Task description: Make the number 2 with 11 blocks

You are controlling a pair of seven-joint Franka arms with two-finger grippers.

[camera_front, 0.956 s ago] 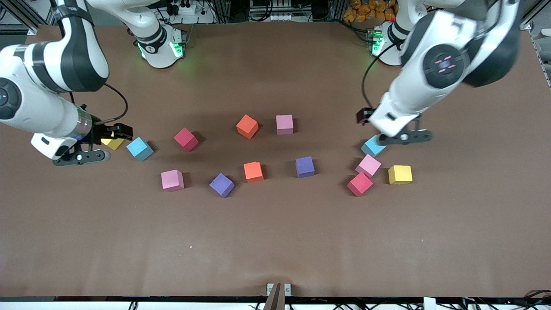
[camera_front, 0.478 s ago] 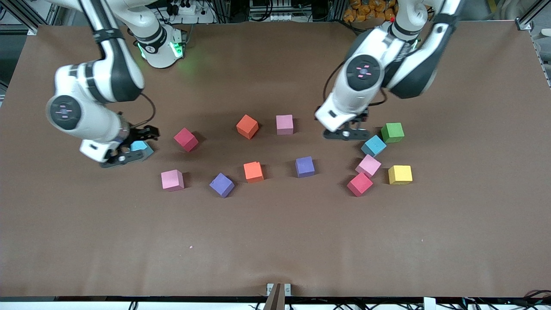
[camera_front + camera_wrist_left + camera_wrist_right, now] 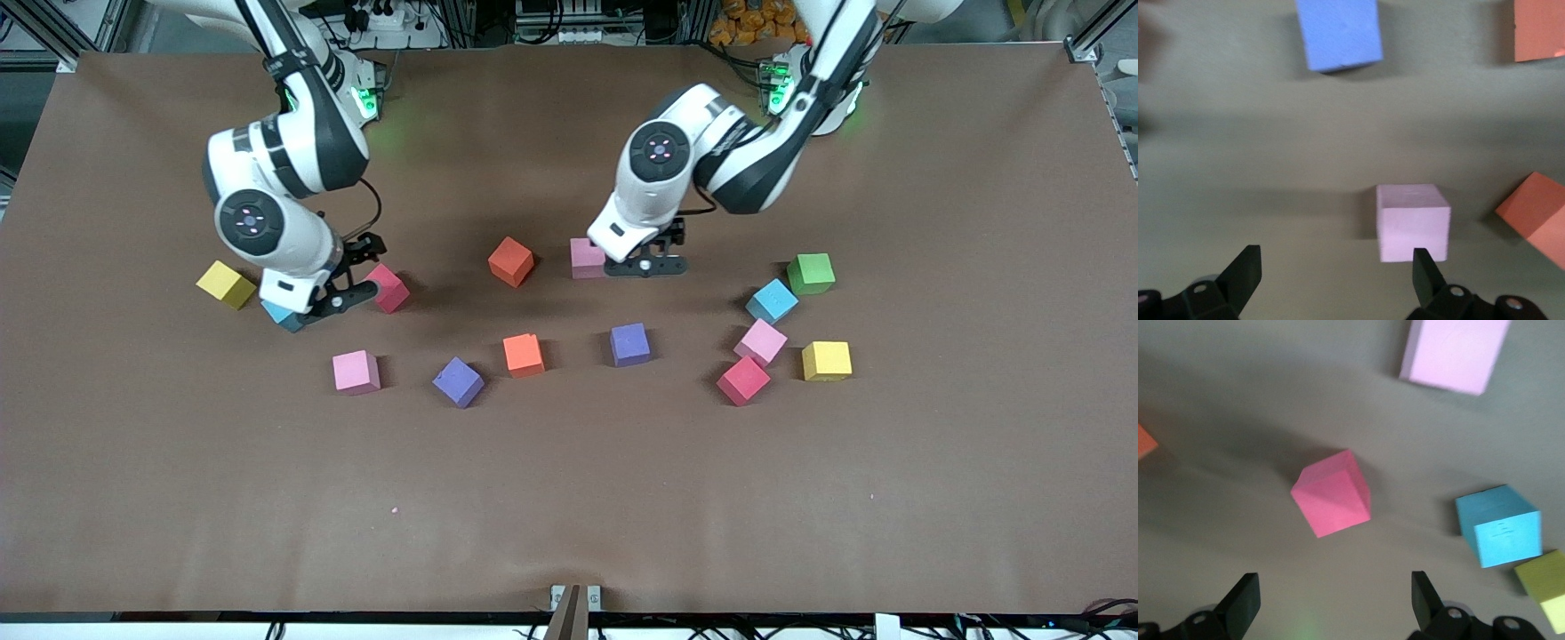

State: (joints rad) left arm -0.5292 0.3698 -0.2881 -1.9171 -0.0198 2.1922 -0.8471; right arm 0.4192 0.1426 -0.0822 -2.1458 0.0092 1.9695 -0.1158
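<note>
The blocks lay scattered on the brown table (image 3: 569,498), none stacked and no figure formed. Farthest from the front camera sat a red block (image 3: 388,287), an orange block (image 3: 511,261) and a pink block (image 3: 586,258). Nearer the camera ran a loose row: a pink block (image 3: 356,372), a purple block (image 3: 459,381), a second orange block (image 3: 523,354) and a second purple block (image 3: 630,344). Toward my left arm's end a light blue block (image 3: 772,300), a third pink block (image 3: 761,342), a second red block (image 3: 742,380) and a yellow block (image 3: 827,360) clustered together, with a green cube (image 3: 811,273) just beside the blue one. My left gripper (image 3: 646,264) hung over the table just beside the farthest pink block (image 3: 1412,222), jaws spread wide, holding nothing. My right gripper (image 3: 336,299) hung beside the first red block (image 3: 1332,493), jaws likewise spread and empty; another light blue block (image 3: 281,314) lay partly hidden under it, and another yellow block (image 3: 225,284) sat near it, toward my right arm's end.
</note>
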